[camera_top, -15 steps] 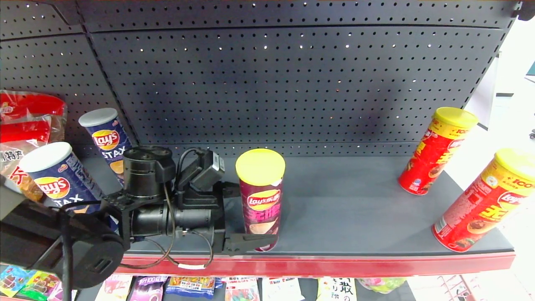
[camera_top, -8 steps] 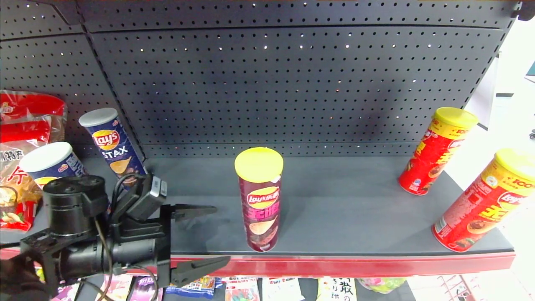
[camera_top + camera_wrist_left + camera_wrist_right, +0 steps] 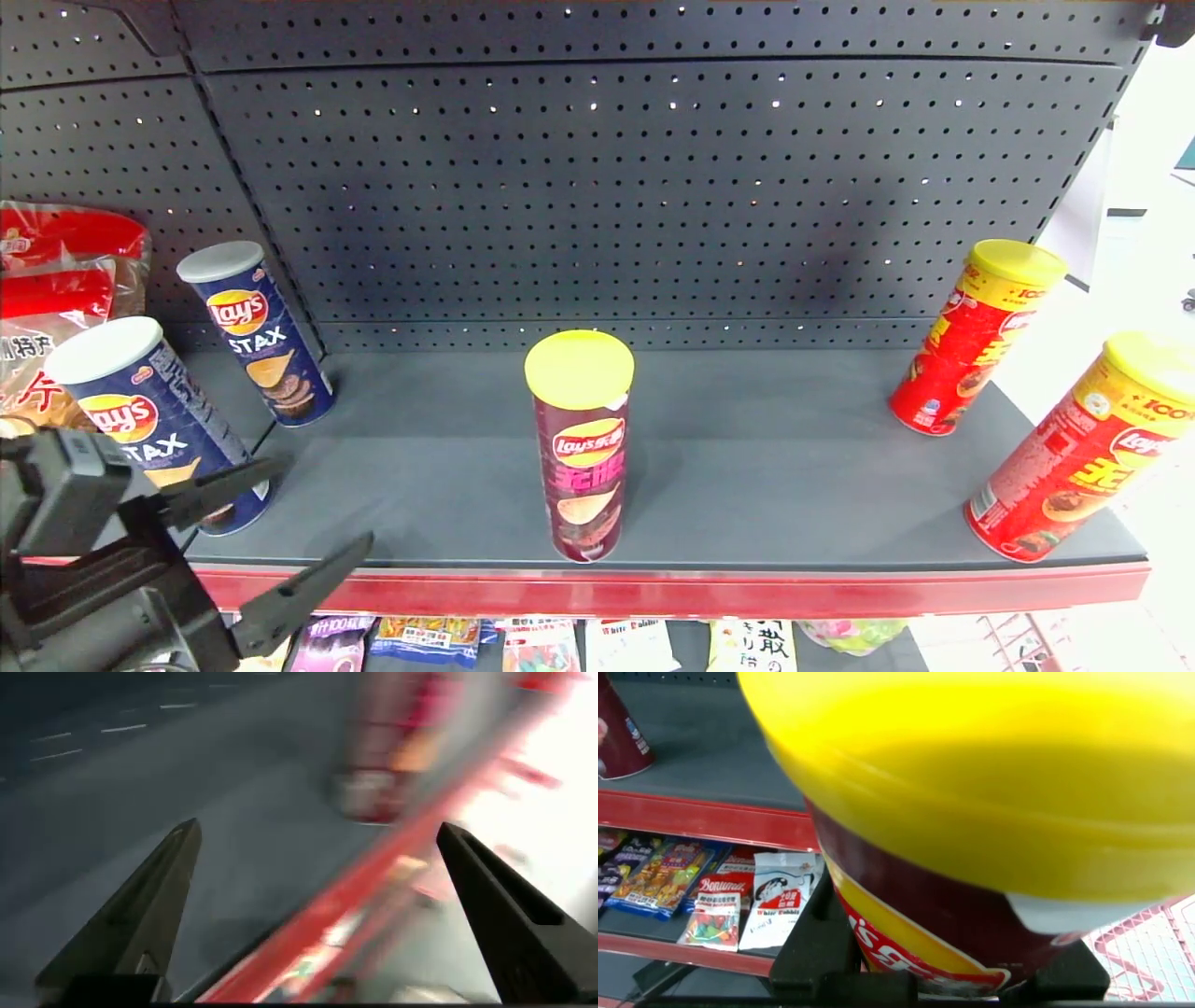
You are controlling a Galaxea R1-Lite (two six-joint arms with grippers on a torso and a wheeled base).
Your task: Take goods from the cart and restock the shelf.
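A purple chip can [image 3: 581,448] with a yellow lid stands upright near the front middle of the grey shelf [image 3: 766,467]. My left gripper [image 3: 327,499] is open at the shelf's front left corner, well left of that can, with nothing between its fingers. In the left wrist view the left gripper [image 3: 320,829] points across the shelf's red front lip [image 3: 392,868], and the can [image 3: 383,756] is a blur beyond. In the right wrist view my right gripper [image 3: 943,980] is shut on a dark red can with a yellow lid [image 3: 971,793], held below and in front of the shelf.
Two blue cans [image 3: 257,331] [image 3: 149,420] stand at the shelf's left, next to snack bags [image 3: 56,271]. Two red cans [image 3: 976,336] [image 3: 1074,448] stand at the right. Packets [image 3: 560,644] lie on the lower shelf. A red wire cart [image 3: 1148,952] is beside the held can.
My left gripper was already open and drew back from the purple can to the left, off the shelf's front. The can stayed upright where it was set.
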